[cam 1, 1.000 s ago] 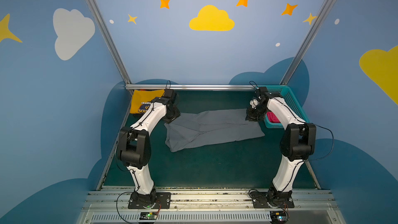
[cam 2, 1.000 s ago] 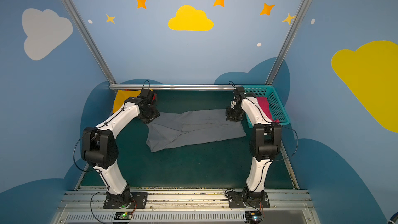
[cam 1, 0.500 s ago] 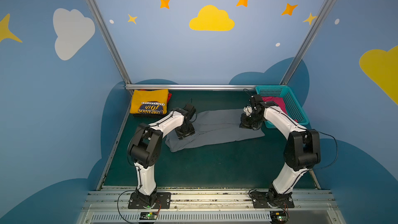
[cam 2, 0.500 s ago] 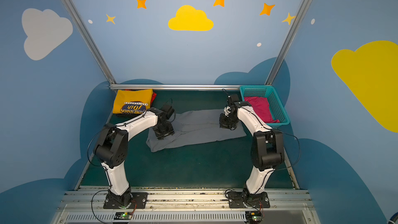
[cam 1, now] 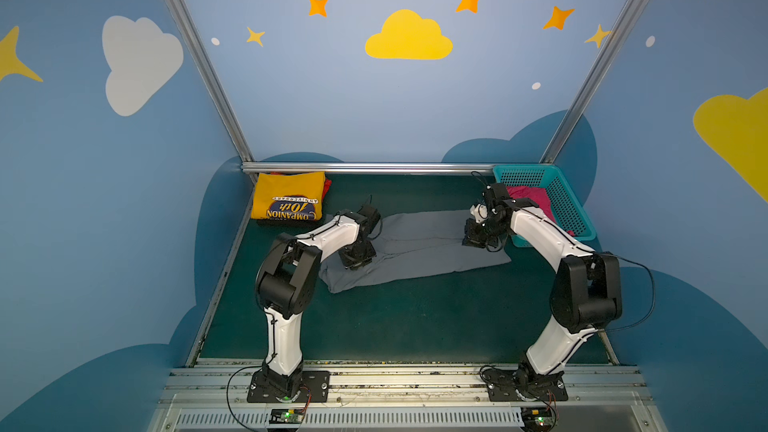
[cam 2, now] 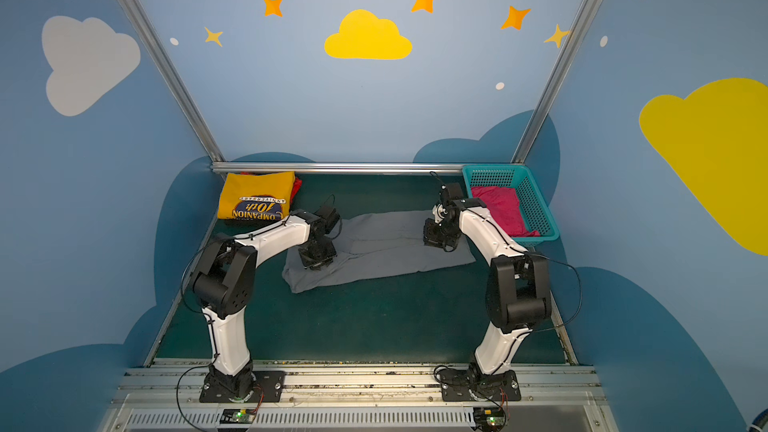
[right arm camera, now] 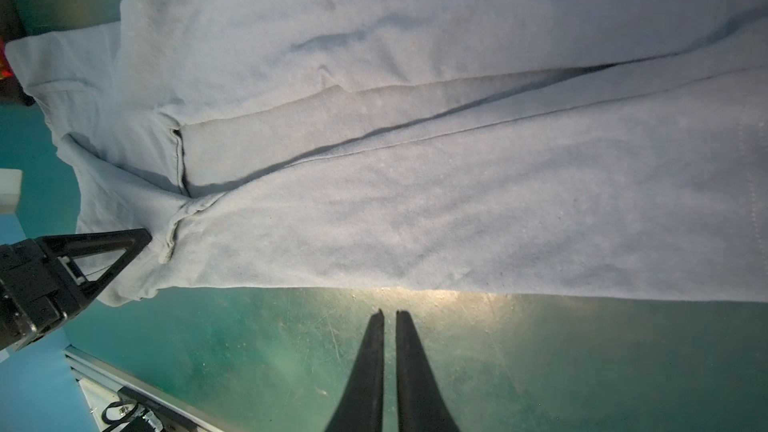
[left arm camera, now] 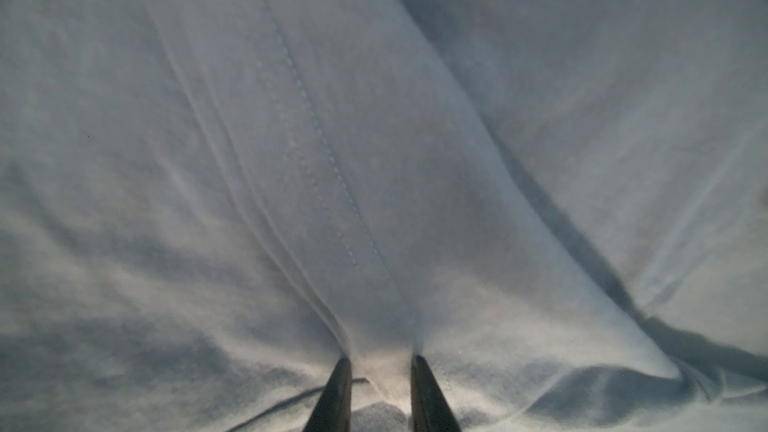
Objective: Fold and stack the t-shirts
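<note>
Grey t-shirt (cam 1: 415, 251) lies across the middle of the green mat (cam 1: 395, 326) as a long strip, its sides turned in toward a line down the centre. The step in hand is judged to be taking hold for the next fold. Yellow t-shirt (cam 1: 289, 201) sits folded at the far left corner, print up. Pink t-shirt (cam 2: 498, 209) lies unfolded in the teal basket (cam 1: 567, 209) at the far right. Left gripper (left arm camera: 380, 361) is pressed down on the left part of the strip, its jaws narrowed onto a small pinch of grey cloth, with creases running into the tips. Right gripper (right arm camera: 390, 313) is all but closed with nothing between its fingers. In the right wrist view its tips sit over bare mat just beside a long edge of the grey t-shirt, not on it. Finding: only one side is secured. Recommendation: the right gripper should reopen, shift onto the edge and take every layer there before any lift. Whether the left pinch holds more than the top layer cannot be confirmed. Both arms should then rise and travel evenly, keeping the cloth taut between them, or the turned-in sides will likely slip open.
</note>
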`<act>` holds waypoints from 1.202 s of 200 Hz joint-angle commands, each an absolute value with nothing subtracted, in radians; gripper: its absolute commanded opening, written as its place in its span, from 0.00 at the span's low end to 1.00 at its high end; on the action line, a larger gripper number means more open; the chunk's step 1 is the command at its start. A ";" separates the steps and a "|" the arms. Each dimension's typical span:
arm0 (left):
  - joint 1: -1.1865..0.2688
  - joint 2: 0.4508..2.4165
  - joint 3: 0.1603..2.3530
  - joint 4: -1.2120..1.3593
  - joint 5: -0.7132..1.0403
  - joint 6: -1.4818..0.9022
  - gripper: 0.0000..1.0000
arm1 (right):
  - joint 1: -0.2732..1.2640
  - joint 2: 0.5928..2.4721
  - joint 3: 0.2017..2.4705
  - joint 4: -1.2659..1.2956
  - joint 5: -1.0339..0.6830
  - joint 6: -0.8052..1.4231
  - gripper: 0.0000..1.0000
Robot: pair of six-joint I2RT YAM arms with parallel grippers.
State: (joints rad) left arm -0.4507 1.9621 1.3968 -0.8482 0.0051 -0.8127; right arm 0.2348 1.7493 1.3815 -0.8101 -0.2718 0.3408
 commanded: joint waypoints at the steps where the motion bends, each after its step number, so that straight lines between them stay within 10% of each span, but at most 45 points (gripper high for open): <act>1: -0.452 1.968 1.417 -0.870 -0.025 -0.817 0.24 | 0.237 1.718 1.373 -0.806 -0.281 0.350 0.11; 77: -0.450 2.008 1.467 -0.896 -0.048 -0.804 0.05 | 0.237 1.712 1.360 -0.805 -0.273 0.351 0.11; 201: -0.452 2.055 1.654 -0.986 -0.023 -0.695 0.05 | 0.237 1.709 1.353 -0.806 -0.273 0.350 0.10; 240: -0.468 1.959 1.515 -0.924 0.030 -0.759 0.34 | 0.237 1.718 1.355 -0.798 -0.283 0.353 0.09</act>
State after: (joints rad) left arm -0.4557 2.0216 1.5913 -0.9218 -0.0132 -0.7258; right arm 0.2348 1.7458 1.3663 -0.8028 -0.2729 0.3420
